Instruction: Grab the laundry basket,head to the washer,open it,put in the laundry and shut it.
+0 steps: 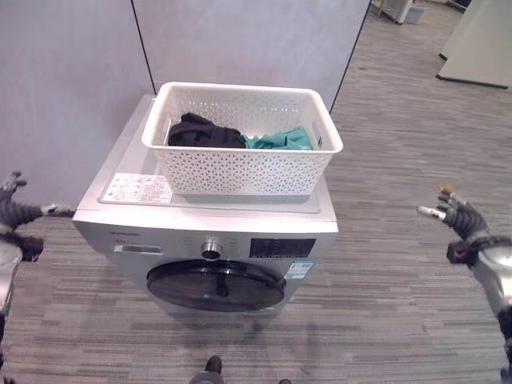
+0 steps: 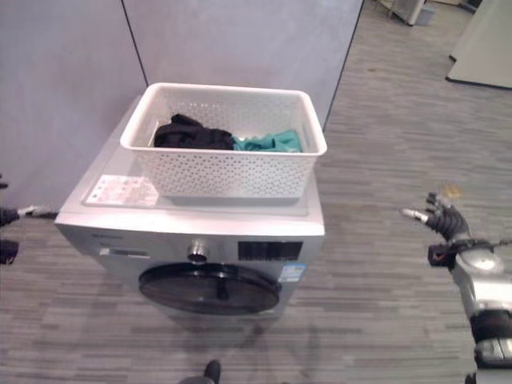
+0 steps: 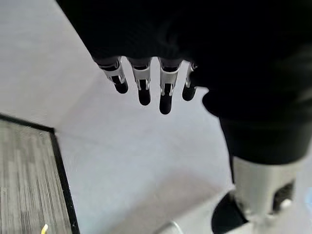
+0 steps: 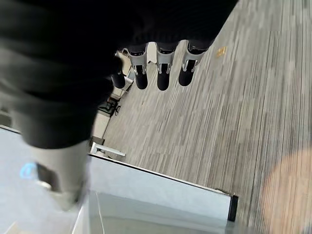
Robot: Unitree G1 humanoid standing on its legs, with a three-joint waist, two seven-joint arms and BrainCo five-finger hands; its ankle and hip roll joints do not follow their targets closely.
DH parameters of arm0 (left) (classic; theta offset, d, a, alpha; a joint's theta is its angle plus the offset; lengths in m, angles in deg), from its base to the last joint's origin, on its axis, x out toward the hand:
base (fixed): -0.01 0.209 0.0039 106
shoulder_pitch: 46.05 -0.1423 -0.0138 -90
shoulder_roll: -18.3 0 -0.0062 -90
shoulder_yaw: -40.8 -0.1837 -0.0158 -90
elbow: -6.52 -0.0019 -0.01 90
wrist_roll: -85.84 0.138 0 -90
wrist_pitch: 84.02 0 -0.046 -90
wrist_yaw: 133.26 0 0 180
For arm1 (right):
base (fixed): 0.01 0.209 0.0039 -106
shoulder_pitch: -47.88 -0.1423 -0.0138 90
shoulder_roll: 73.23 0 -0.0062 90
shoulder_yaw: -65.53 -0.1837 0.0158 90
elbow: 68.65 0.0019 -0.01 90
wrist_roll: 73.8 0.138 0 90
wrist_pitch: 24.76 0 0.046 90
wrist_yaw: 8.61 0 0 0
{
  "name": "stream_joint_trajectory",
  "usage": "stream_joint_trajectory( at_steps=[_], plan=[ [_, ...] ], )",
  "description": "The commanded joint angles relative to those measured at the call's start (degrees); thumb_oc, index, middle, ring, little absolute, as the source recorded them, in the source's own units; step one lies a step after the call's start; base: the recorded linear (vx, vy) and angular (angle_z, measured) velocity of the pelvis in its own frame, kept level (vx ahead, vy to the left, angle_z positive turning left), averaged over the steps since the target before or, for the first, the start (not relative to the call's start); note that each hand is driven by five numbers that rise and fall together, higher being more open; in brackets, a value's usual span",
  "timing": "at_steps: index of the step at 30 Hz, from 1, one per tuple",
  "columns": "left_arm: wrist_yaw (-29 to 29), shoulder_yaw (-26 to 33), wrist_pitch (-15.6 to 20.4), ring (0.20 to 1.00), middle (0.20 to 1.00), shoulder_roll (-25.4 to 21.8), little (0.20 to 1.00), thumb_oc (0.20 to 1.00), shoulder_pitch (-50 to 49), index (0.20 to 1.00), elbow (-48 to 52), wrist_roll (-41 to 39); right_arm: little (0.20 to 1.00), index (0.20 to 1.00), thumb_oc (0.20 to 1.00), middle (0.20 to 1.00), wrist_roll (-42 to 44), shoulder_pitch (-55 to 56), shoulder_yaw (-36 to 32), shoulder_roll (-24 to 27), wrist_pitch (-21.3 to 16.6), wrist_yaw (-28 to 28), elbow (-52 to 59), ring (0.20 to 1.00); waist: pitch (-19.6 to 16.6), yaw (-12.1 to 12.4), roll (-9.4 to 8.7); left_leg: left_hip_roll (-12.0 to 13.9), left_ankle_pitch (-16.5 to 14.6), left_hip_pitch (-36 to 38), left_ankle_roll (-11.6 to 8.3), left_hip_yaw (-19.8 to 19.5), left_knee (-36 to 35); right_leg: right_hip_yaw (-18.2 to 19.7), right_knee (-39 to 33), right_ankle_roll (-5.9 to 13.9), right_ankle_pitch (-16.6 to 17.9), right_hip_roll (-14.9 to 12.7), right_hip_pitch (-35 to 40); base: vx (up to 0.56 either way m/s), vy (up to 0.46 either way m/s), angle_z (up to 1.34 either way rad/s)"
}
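Grey partition walls [image 1: 240, 40] are seen behind a washer [image 1: 208, 232] with its door [image 1: 216, 286] closed, topped by a white basket [image 1: 240, 172] of black and teal laundry [image 1: 232, 134], while left hand [image 1: 14, 212] and right hand [image 1: 458, 214] are held empty at either side, fingers [image 3: 165, 92] relaxed and uncurled.

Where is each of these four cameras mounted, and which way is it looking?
Left eye view: on the head, looking down at the washer with the laundry basket on top; the left hand and right hand show at the sides.
Right eye view: on the head, a little beside the left eye; it shares that same scene.
Left wrist view: looks along the left hand's fingers at a grey partition.
Right wrist view: looks along the right hand's fingers at the floor.
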Motion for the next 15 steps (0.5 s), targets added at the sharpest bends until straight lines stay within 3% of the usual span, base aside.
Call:
stream_joint_trajectory(
  at_steps=[1,6,8,9,15],
  plan=[
    [-0.91,2.58,2.97,1.0,1.0,2.1,1.0,1.0,-0.16,1.0,1.92,-0.85,1.0,1.0,1.0,1.0,-3.43,-0.26,-1.79,2.24,-3.46,-0.19,3.23,1.0,-1.81,1.49,1.86,4.39,-8.0,4.02,0.19,-0.93,4.62,-2.71,4.05,3.49,0.48,-3.0,-5.97,0.0,0.0,0.0],
    [0.57,5.22,2.37,1.0,1.0,11.87,1.0,1.0,-9.61,1.0,3.16,-2.88,1.0,1.0,1.0,1.0,-6.1,6.92,-1.66,-5.31,-2.44,1.9,6.0,1.0,-1.41,1.6,1.84,4.2,-7.97,3.47,0.37,-0.91,4.81,-2.68,3.64,3.31,0.91,-3.14,-6.19,0.0,0.0,0.0],
    [0.86,5.5,2.11,1.0,1.0,13.34,1.0,1.0,-11.08,1.0,2.81,-3.08,1.0,1.0,1.0,1.0,-6.53,7.99,-1.36,-6.44,-2.02,2.42,6.46,1.0,-1.4,1.57,1.79,4.17,-7.93,3.38,0.39,-0.87,4.77,-2.76,3.45,3.3,1.07,-3.16,-6.29,0.0,0.0,0.0],
    [1.78,4.79,1.32,1.0,1.0,16.13,1.0,1.0,-13.49,1.0,0.23,-2.86,1.0,1.0,1.0,1.0,-8.38,9.1,0.3,-8.22,-1.3,3.4,5.19,1.0,-1.1,1.74,1.74,4.12,-7.84,3.17,0.42,-0.72,4.76,-2.79,3.2,3.24,1.19,-3.15,-6.32,0.0,0.0,0.0],
    [5.98,0.46,-1.32,1.0,1.0,21.68,1.0,1.0,-17.1,1.0,-8.21,-3.3,1.0,1.0,1.0,1.0,-13.25,11.45,3.79,-10.52,1.2,5.94,3.56,1.0,-0.85,1.42,1.85,4.12,-8.1,2.92,0.65,-0.45,4.75,-2.57,3.25,3.22,1.12,-3.1,-6.74,-0.02,0.016,0.0]
  ],
)
